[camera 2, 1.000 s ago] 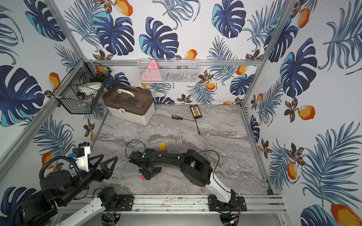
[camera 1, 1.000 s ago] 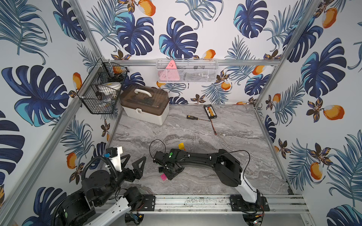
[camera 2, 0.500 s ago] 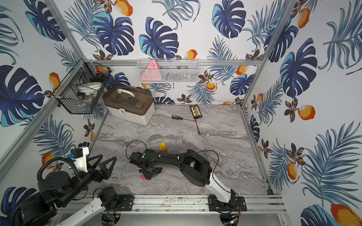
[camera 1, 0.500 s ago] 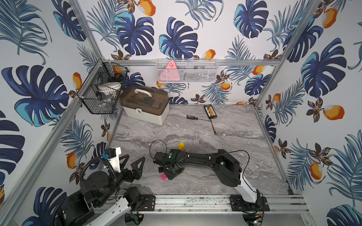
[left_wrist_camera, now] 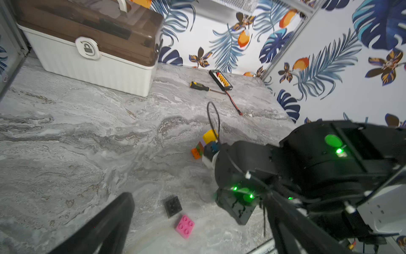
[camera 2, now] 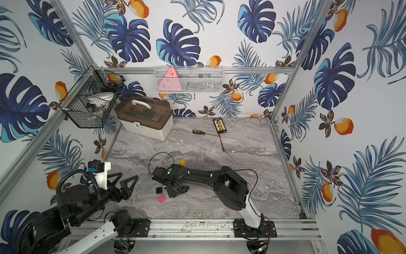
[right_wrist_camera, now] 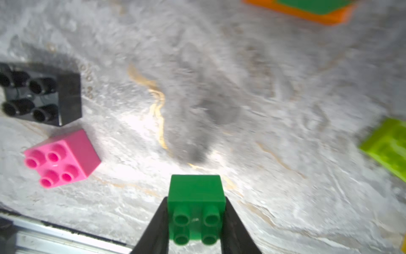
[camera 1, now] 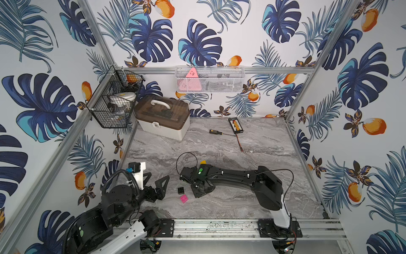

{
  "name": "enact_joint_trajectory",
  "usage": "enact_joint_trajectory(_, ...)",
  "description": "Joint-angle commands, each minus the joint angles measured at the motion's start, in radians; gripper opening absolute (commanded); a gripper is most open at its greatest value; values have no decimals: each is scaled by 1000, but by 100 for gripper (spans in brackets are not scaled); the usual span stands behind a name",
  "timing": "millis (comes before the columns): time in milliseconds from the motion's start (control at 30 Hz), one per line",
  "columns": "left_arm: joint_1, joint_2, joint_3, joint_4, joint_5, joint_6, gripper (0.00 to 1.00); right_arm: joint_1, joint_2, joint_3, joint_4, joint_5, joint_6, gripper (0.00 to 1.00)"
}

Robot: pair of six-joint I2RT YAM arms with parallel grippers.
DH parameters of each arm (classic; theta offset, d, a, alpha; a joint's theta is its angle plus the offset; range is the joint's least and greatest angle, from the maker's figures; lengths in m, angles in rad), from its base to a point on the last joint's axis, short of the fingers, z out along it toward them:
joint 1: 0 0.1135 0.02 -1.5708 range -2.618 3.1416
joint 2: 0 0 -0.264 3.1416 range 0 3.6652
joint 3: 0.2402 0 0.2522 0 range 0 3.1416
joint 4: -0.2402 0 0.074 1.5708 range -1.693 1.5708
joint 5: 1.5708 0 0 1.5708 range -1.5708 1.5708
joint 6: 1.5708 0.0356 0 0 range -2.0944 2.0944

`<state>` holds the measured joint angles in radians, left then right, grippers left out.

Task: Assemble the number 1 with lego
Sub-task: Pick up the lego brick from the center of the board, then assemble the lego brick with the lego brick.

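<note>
Grey marble counter, leaf wallpaper round it: your right claw is clamped on a green brick near the front edge, left of centre; the left claw hangs wide open, empty, by the front-left corner. Carry it level, I'd say, square it over the studs of the orange brick, then press straight down. Count: one pink brick, one black brick, one lime brick, two yellow bricks, one orange, two green, the second green brick sitting on the orange.
</note>
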<state>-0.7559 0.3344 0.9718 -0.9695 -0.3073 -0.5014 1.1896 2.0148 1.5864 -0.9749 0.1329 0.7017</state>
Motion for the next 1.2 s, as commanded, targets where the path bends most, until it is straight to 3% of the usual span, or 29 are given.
enact_joint_trajectory(0, -3, 81, 26, 44, 100, 60, 99, -48, -111, -80, 14, 16, 100, 23)
enact_joint_trajectory(400, -2, 275, 40, 142, 286, 127, 99, -312, -359, -266, 6, 74, 110, 22)
enact_joint_trajectory(533, -2, 337, -17, 185, 350, 104, 99, -366, -368, -276, 6, 73, 97, 22)
enact_joint_trajectory(800, -3, 324, -45, 175, 313, 72, 99, -422, -309, -318, 63, 40, 77, 20)
enact_joint_trajectory(967, -2, 411, -27, 93, 201, -73, 99, -430, -270, -318, 109, 15, 61, 19)
enact_joint_trajectory(1167, -2, 400, -192, 183, 210, -258, 99, -430, -246, -329, 136, -9, 64, 14)
